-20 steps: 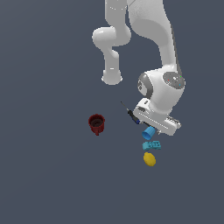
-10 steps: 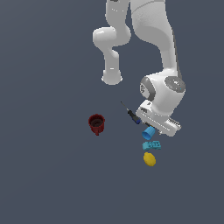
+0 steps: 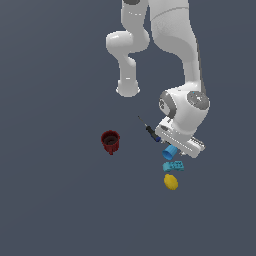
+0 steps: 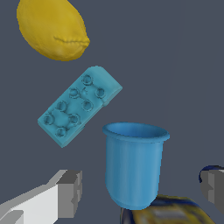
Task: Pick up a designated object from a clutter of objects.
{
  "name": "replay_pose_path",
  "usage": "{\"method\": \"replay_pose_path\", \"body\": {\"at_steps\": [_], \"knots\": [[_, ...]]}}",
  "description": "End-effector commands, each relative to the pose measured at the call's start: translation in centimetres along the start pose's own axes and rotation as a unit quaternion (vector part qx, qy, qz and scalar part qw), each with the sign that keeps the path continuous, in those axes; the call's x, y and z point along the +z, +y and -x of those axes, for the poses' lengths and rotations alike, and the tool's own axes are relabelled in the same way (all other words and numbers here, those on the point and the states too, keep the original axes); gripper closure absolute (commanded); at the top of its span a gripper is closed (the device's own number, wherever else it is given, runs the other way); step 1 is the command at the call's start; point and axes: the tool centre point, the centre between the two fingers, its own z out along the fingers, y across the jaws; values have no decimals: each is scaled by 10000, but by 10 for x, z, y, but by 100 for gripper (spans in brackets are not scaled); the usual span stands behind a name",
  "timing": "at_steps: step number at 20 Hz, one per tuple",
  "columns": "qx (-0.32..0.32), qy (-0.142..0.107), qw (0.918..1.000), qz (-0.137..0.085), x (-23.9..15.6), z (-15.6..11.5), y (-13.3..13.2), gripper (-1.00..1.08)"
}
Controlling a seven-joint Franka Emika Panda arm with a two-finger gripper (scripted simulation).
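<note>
Straddling the cup (image 4: 134, 168) with fingers apart, the end effector (image 4: 142, 190) aligns for grasping; brick (image 4: 78, 105) at 11 o'clock.

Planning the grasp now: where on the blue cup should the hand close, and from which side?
Close across the blue cup on its smooth tapered wall, below the flared rim, one finger on each side as they now flank it. Its round body suits a pinch across the width. The cyan brick and lemon lie beyond its mouth, so keep coming from the base end.
</note>
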Motion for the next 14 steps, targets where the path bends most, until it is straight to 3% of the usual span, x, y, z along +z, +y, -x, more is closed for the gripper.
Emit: {"method": "replay_pose_path", "body": {"at_steps": [1, 10, 11, 14], "knots": [[3, -2, 10000, 4, 12, 1, 1, -92], [13, -2, 10000, 3, 36, 0, 0, -92], [13, -2, 10000, 3, 36, 0, 0, 108], [13, -2, 10000, 3, 36, 0, 0, 108]]}}
